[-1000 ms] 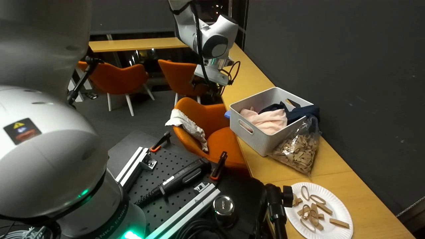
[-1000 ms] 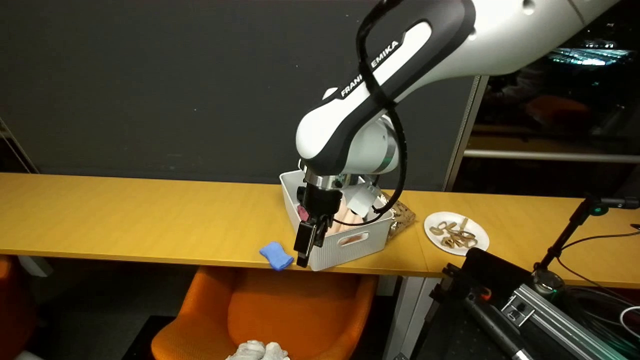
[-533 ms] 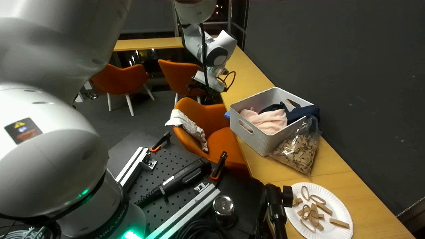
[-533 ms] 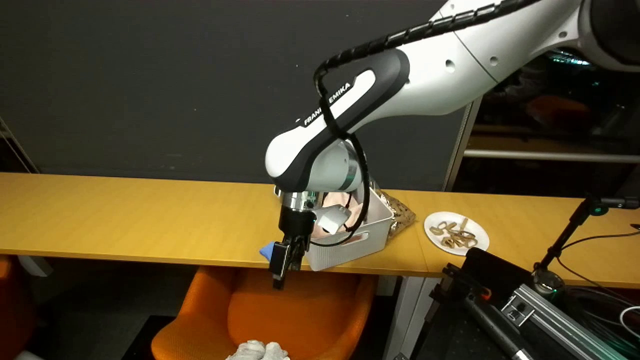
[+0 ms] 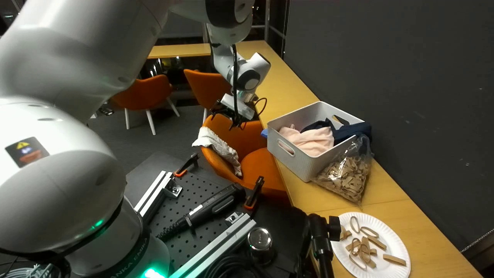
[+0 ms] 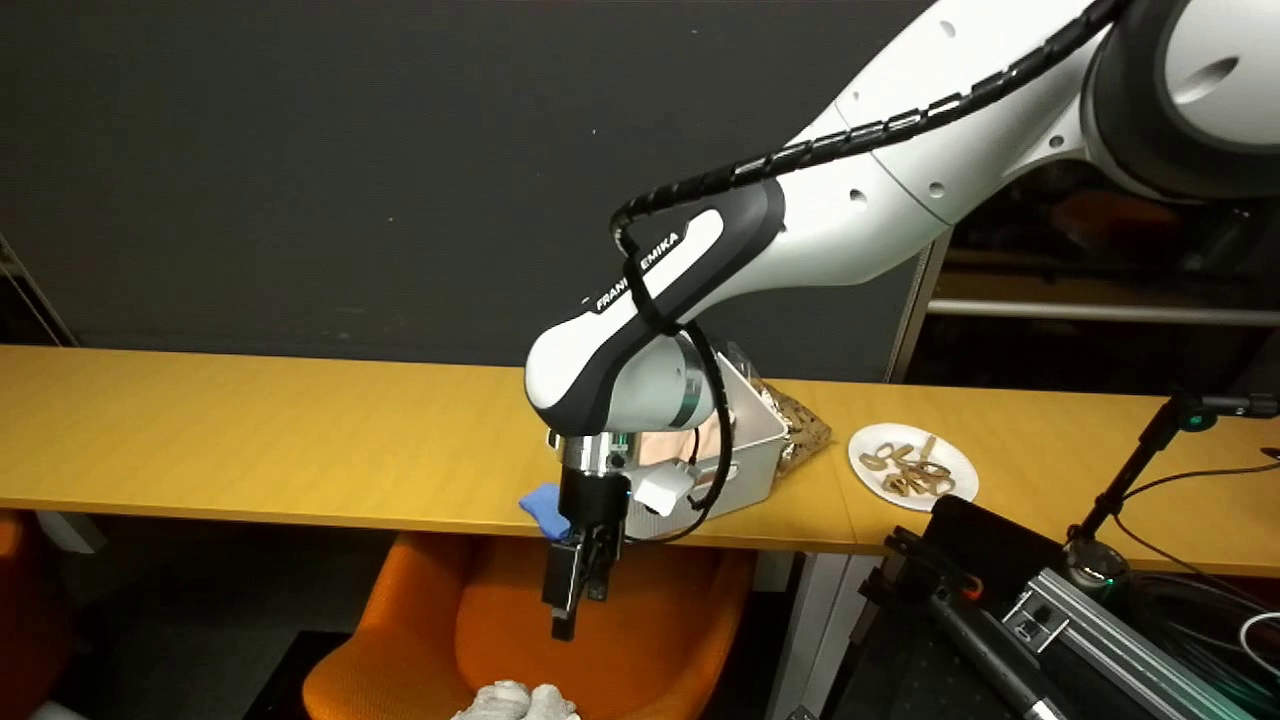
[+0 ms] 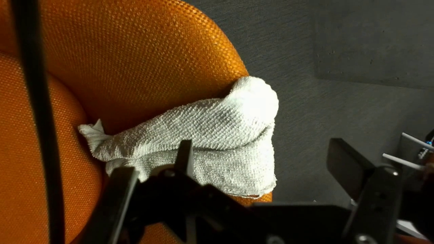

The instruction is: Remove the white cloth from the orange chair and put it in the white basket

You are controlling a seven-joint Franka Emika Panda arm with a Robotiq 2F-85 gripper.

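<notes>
The white cloth (image 7: 200, 125) is draped over the edge of the orange chair (image 7: 135, 67). Cloth and chair show in both exterior views, the cloth (image 5: 220, 144) on the backrest and in the second partly cut off (image 6: 515, 702) at the bottom edge. My gripper (image 7: 261, 147) is open and empty above the cloth. In the wrist view its left finger overlaps the cloth and its right finger is over the floor. The gripper (image 6: 580, 608) hangs in front of the table edge. The white basket (image 5: 297, 162) stands on the table, holding pink cloth (image 5: 308, 141) and dark blue cloth (image 5: 349, 131).
The yellow table (image 6: 250, 430) runs along the dark wall. A bag of brown pieces (image 5: 345, 170) leans by the basket. A blue item (image 6: 545, 508) lies at the table edge. A paper plate (image 5: 382, 272) holds brown bands. Tools lie on the black board (image 5: 204, 208).
My gripper has moved down and away from the basket, over the chair. In the exterior views it went left and down. The cloth, chair and basket have not moved.
</notes>
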